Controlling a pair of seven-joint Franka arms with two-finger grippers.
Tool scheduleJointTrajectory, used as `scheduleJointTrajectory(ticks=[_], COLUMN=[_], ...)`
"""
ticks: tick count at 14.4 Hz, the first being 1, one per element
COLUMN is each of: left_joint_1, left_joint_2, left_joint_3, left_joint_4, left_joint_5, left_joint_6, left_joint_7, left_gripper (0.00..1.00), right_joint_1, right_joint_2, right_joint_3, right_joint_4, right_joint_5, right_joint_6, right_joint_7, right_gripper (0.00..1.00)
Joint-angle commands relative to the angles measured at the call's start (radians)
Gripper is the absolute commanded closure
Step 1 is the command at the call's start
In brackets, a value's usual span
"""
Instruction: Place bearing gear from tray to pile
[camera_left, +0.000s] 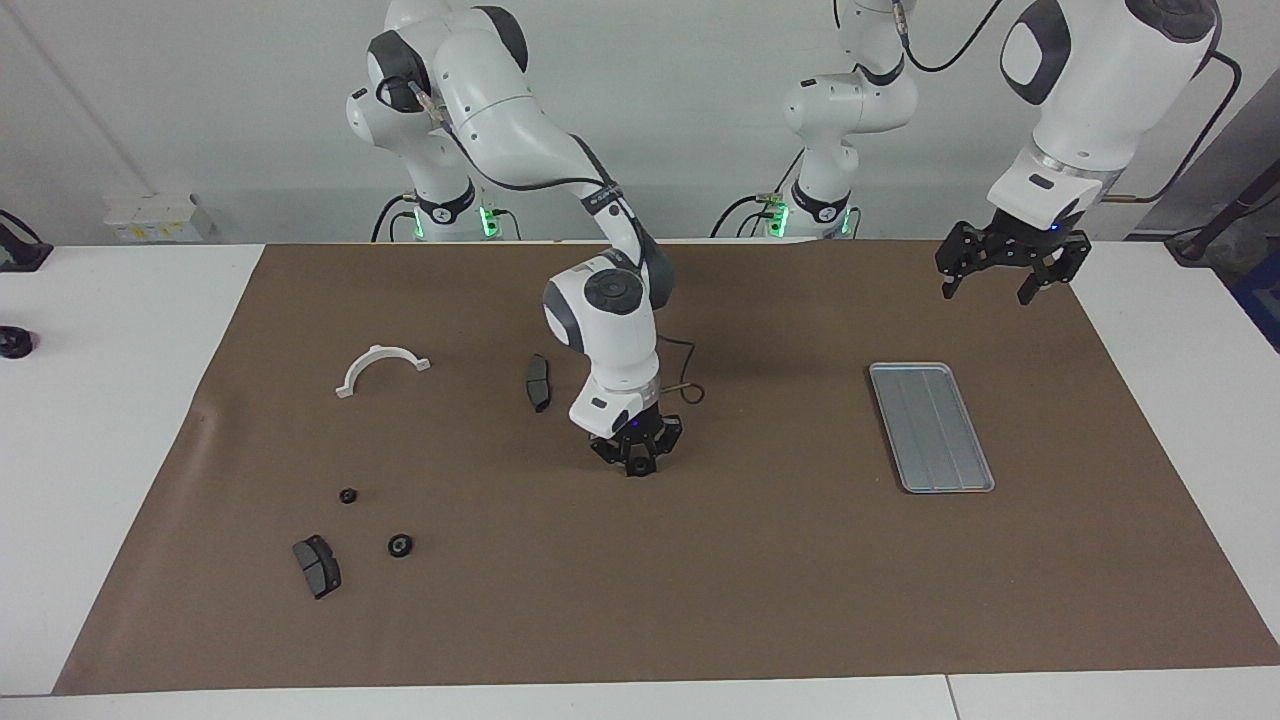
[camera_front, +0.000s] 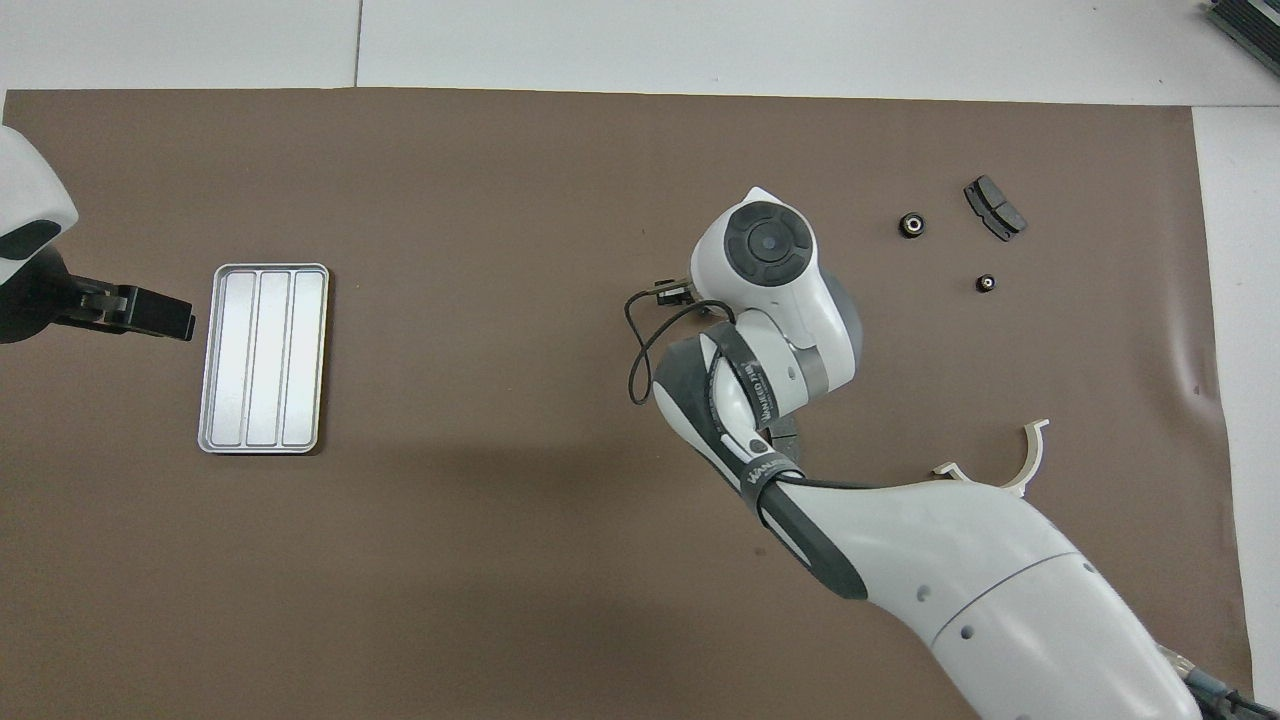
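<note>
Two arms: both reach over a brown mat (camera_left: 700, 600) spread on the white table (camera_left: 100, 400).
First brake pad (camera_left: 316, 566): dark grey, flat on the mat toward the right arm's end, the part of the pile farthest from the robots.
Smaller round part (camera_left: 348, 495): black, on the mat, nearer to the robots than the first brake pad.
Larger round part (camera_left: 400, 545): black, just beside the first brake pad, not touching it.
White half-ring bracket (camera_left: 383, 366): flat on the mat, nearer to the robots than both round parts, its open side turned away from the robots.
Second brake pad (camera_left: 538, 382): dark, lying alone near the middle of the mat, well apart from the bracket.
Right hand (camera_left: 637, 462): pointing down, low over the middle of the mat, fingers drawn together and clamped on the bearing gear (camera_left: 637, 468).
Bearing gear: a small dark round piece at that hand's tips, between the pile and the tray.
Tray (camera_left: 931, 427): silver-grey, ridged, flat on the mat toward the left arm's end.
Left hand (camera_left: 987, 293): raised over the mat beside the tray, fingers spread apart, holding nothing.
</note>
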Motion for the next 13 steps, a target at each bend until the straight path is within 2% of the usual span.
scheduleJointTrajectory(ticks=[1,5,7,9,12,13], left_joint_1=[-0.004,-0.001,0.008,0.032,0.022,0.018], left_joint_2=[-0.016,-0.014,0.015,0.034,0.029,0.030], left_joint_3=[0.010,0.011,0.014,0.013,0.010,0.008], left_joint_4=[-0.015,0.005,0.101,0.120,0.120,0.123], left_joint_5=[-0.011,-0.014,-0.048,-0.091,-0.054,-0.033], left_joint_6=[-0.017,-0.057,-0.138,-0.135,-0.138,-0.148], left_joint_7=[-0.010,-0.015,-0.016,-0.060,-0.057,-0.056], left_gripper=[0.00,0.00,0.00,0.00,0.00,0.00], right_joint_1=[-0.112,-0.261,-0.304,-0.333,-0.347,-0.349], right_joint_2=[-0.068,-0.165,-0.209,-0.249,-0.306,-0.321], right_joint_3=[0.014,0.015,0.014,0.014,0.014,0.014], right_joint_4=[-0.017,-0.103,-0.183,-0.267,-0.374,-0.401], right_joint_5=[-0.002,-0.002,0.000,0.000,0.000,0.002], right_joint_6=[-0.100,-0.145,-0.145,-0.139,-0.124,-0.125], right_joint_7=[-0.172,-0.370,-0.415,-0.416,-0.407,-0.400], right_gripper=[0.91,0.91,0.91,0.90,0.89,0.85])
